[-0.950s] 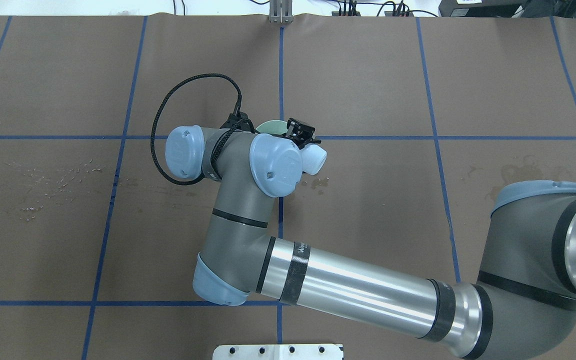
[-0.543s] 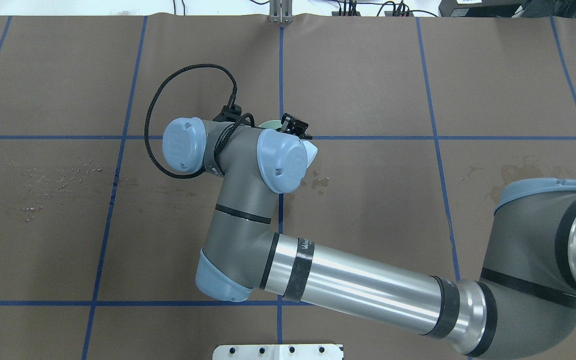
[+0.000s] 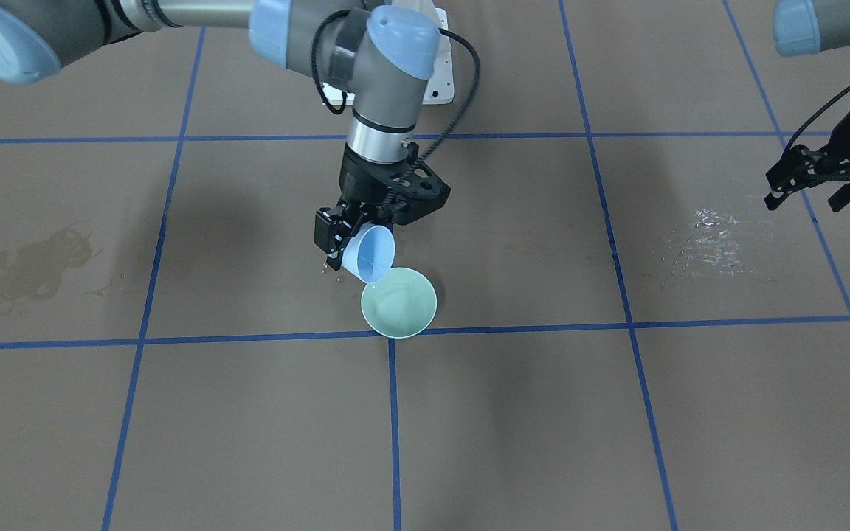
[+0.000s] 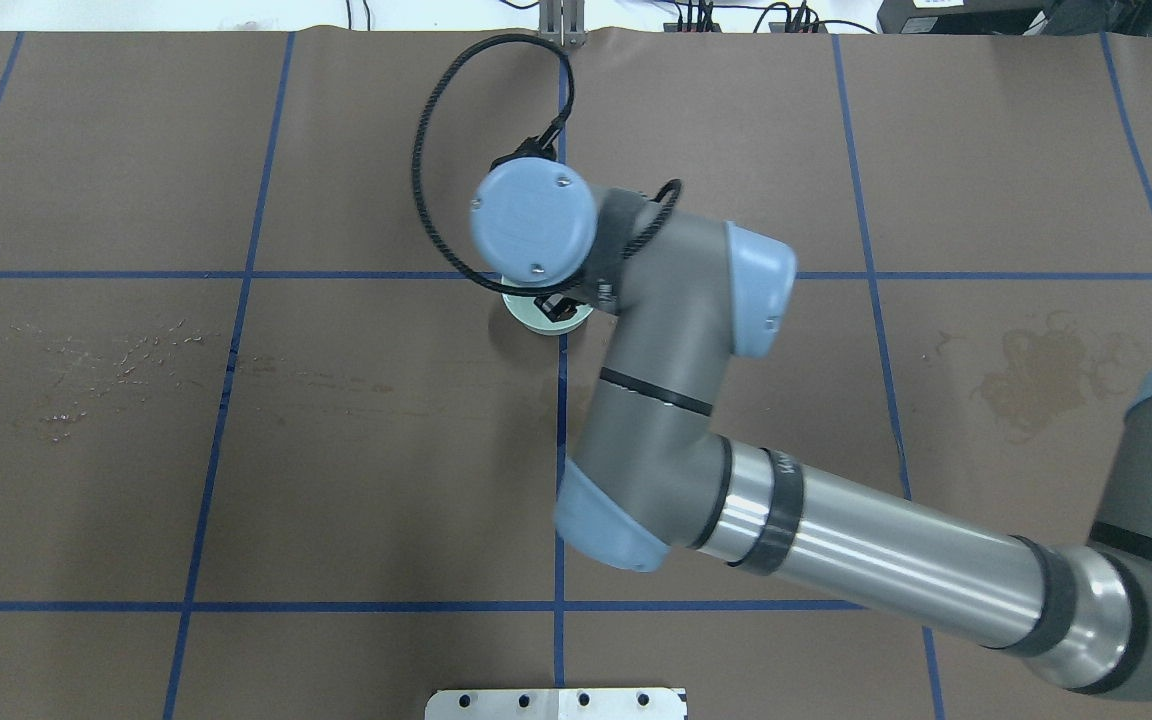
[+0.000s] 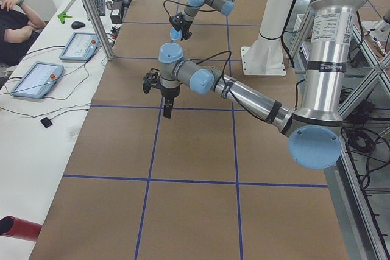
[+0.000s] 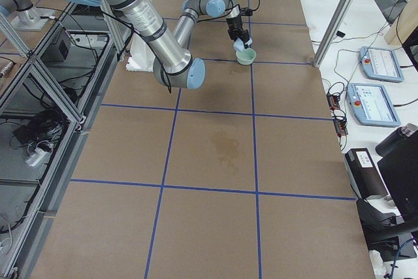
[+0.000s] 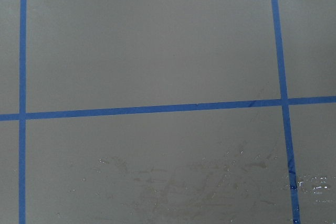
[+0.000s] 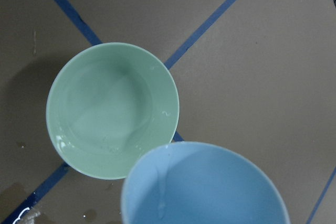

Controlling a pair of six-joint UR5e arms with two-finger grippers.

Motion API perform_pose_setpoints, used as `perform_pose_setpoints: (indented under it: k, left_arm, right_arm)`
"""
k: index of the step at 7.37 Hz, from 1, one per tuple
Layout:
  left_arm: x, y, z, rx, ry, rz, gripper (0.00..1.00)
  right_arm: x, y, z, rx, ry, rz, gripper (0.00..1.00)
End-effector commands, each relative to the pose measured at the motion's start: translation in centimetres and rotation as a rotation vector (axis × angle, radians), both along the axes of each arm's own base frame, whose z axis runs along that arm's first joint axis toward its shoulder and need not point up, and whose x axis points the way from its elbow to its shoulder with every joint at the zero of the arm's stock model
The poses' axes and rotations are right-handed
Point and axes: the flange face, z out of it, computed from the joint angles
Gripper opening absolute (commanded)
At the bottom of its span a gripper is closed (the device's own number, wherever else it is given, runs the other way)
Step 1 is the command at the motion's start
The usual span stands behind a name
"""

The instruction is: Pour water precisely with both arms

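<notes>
My right gripper (image 3: 347, 237) is shut on a light-blue cup (image 3: 370, 254) and holds it tilted, mouth down toward a pale-green bowl (image 3: 400, 303) on the table. In the right wrist view the cup (image 8: 205, 192) sits just at the edge of the bowl (image 8: 84, 145). A thin trickle of water (image 8: 160, 182) runs down the cup's inside, and the bowl holds a faint glossy sheen of water (image 8: 105, 121). In the overhead view the wrist hides most of the bowl (image 4: 526, 312). My left gripper (image 3: 809, 184) hangs open and empty far to the side.
Spilled water drops (image 3: 705, 228) glisten on the brown mat below the left gripper. A dried stain (image 3: 34, 265) marks the other side. Blue tape lines grid the table. The white base plate (image 4: 556, 703) is at the near edge.
My right arm's wrist has swung across, from the bowl's left side to right over it. The cup is now hidden under the wrist in the overhead view. The left arm has not moved.
</notes>
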Motion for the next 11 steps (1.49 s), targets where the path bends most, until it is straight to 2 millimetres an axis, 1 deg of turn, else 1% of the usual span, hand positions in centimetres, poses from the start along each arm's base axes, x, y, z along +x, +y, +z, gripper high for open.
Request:
perform_pose_setpoints:
  k: [1,2,3,4,5,6,7,8,9,10,11]
  left_arm:
    - [0.0,0.1,-0.3,0.006,0.003,0.0,1.0]
    - [-0.2,0.3,-0.3,0.005,0.002,-0.002,1.0]
    - [-0.2,0.5,-0.6,0.007,0.011,0.001,1.0]
    - [-0.1,0.6,-0.7,0.003,0.022,0.005,1.0]
    - [-0.1,0.6,-0.7,0.002,0.021,0.006,1.0]
    - [-0.2,0.6,-0.9,0.003,0.024,0.005,1.0]
    - [-0.2,1.0,-0.5,-0.004,0.022,0.006,1.0]
    - [-0.2,1.0,-0.5,-0.003,0.02,0.005,1.0]
    - [-0.1,1.0,-0.5,-0.015,0.024,-0.004,1.0]
    - [0.0,1.1,-0.9,-0.033,0.031,-0.027,1.0]
    - [0.0,1.1,-1.2,-0.029,0.033,-0.029,1.0]
  right_arm:
    - [8.5,2.3,4.5,-0.057,-0.284,0.18,0.0]
    - [12.7,2.1,6.0,-0.131,-0.351,0.318,0.0]
    - [14.9,2.5,8.3,-0.209,-0.386,0.427,0.0]
    - [17.2,2.8,10.5,-0.239,-0.405,0.555,0.0]
    - [20.3,3.9,14.2,-0.23,-0.392,0.713,0.0]
    - [23.5,5.2,19.0,-0.175,-0.336,0.871,0.0]
    - [26.3,6.5,22.8,-0.13,-0.265,0.941,0.0]
    - [29.1,7.9,27.1,-0.065,-0.221,0.999,0.0]
    - [31.8,9.6,32.0,-0.016,-0.254,1.023,0.0]
    - [32.6,9.9,38.6,0.081,-0.287,1.054,0.0]
    - [32.7,9.8,44.8,0.121,-0.314,1.068,0.0]
